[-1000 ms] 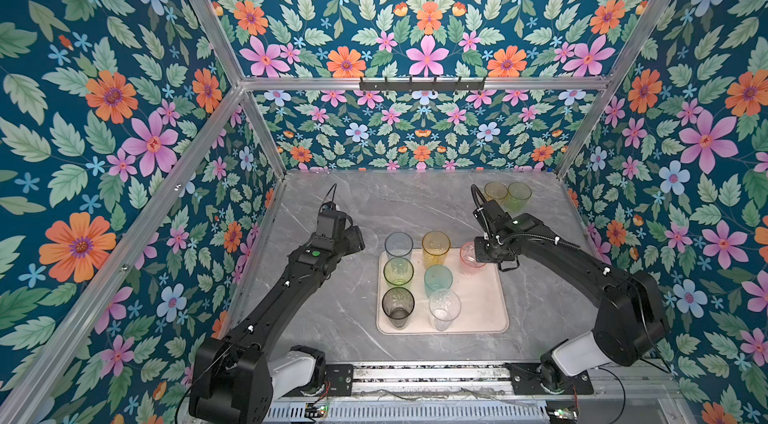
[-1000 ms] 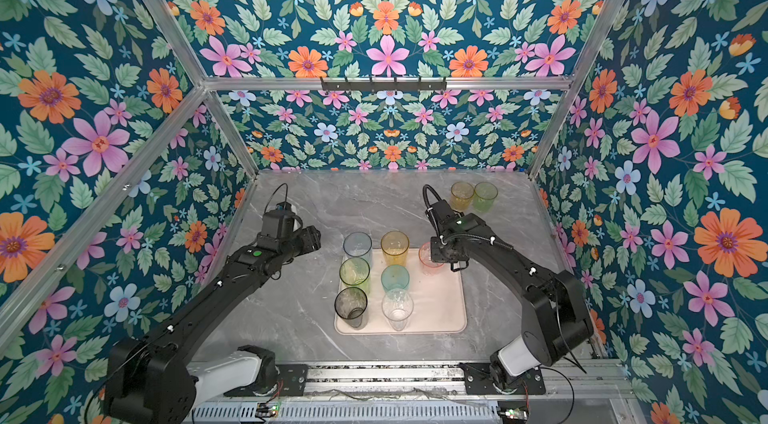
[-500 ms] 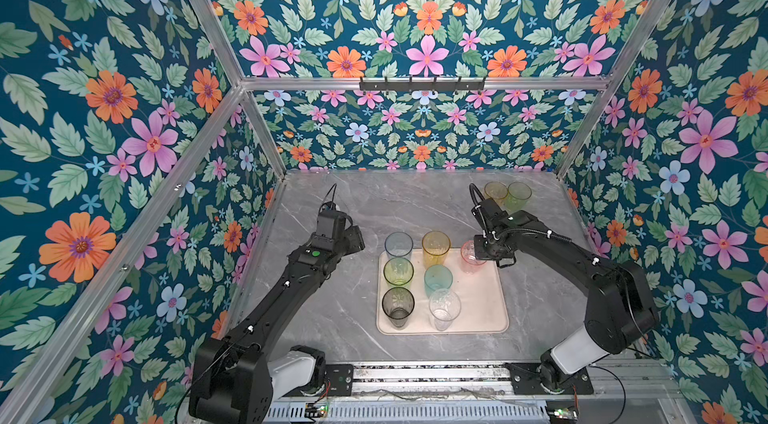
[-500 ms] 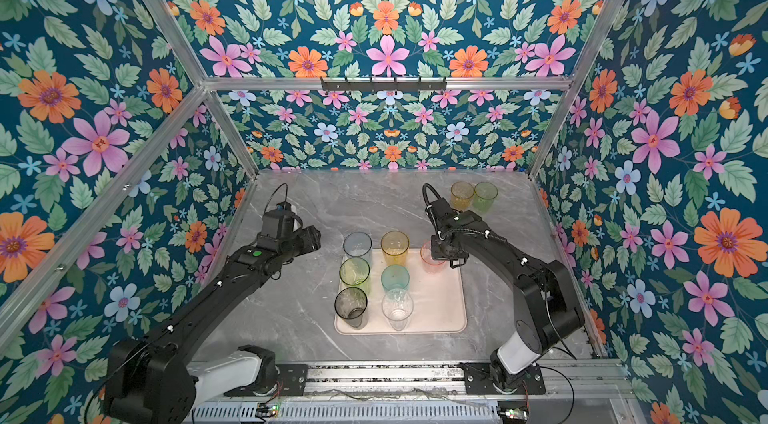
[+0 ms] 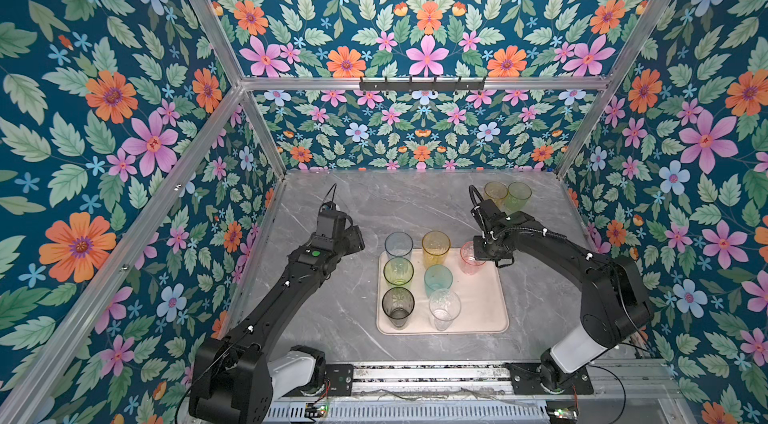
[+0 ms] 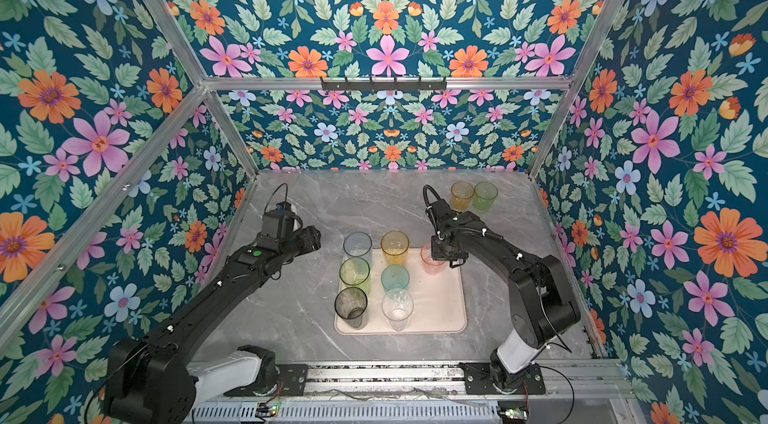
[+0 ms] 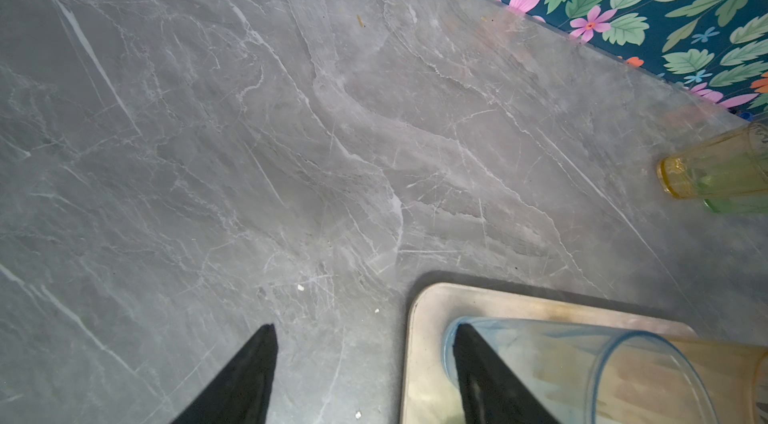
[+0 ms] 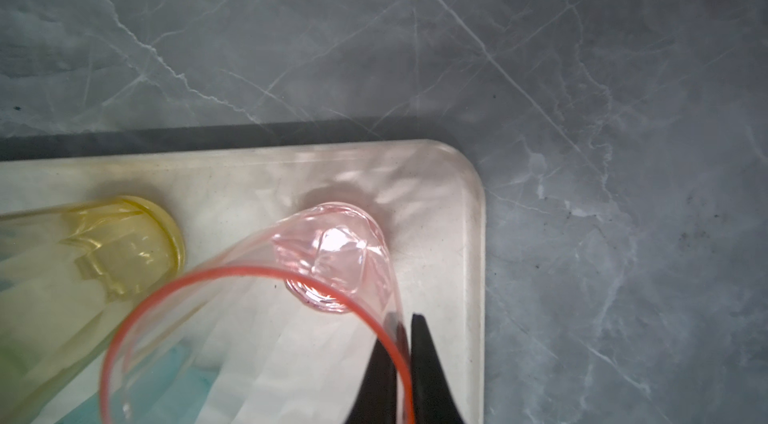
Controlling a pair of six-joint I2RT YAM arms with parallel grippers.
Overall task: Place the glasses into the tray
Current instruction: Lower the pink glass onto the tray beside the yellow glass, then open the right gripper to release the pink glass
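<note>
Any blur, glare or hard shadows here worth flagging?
Right wrist view: the pink translucent tumbler has a soft near rim and a white glare spot in its base, and the cream rectangular tray casts a dark shadow band on the grey marble table. Left wrist view: the left gripper has blurred black fingers. Both top views: sharp, evenly lit.

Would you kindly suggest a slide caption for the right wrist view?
Right hand pinching the rim of a pink glass at a corner of the tray, beside a yellow glass.
</note>
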